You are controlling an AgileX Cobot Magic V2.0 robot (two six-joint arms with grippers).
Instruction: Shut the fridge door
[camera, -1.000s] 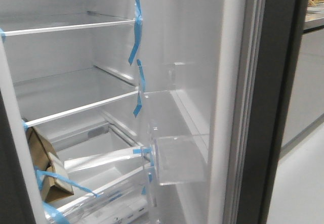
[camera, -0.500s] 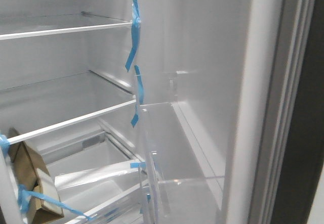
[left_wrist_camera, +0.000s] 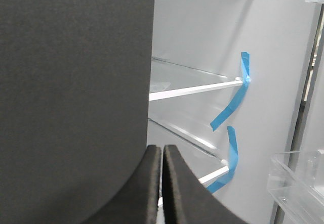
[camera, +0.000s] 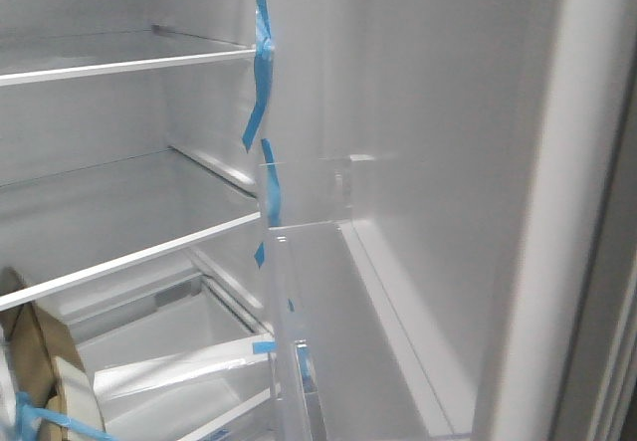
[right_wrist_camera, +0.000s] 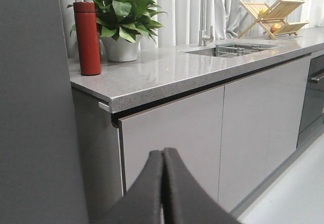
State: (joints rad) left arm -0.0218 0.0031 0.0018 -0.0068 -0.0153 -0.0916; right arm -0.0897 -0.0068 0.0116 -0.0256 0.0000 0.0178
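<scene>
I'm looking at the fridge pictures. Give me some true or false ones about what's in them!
1. The left gripper has its fingers pressed together. True.
2. The tape strips on the fridge shelves are red. False: they are blue.
3. A red bottle stands on the countertop next to a green plant. True.
4. The right gripper is holding a cup. False: it is shut and holds nothing.
5. The fridge door is fully closed. False: the shelves inside are still in plain sight.
6. A wooden rack sits near the sink. True.
</scene>
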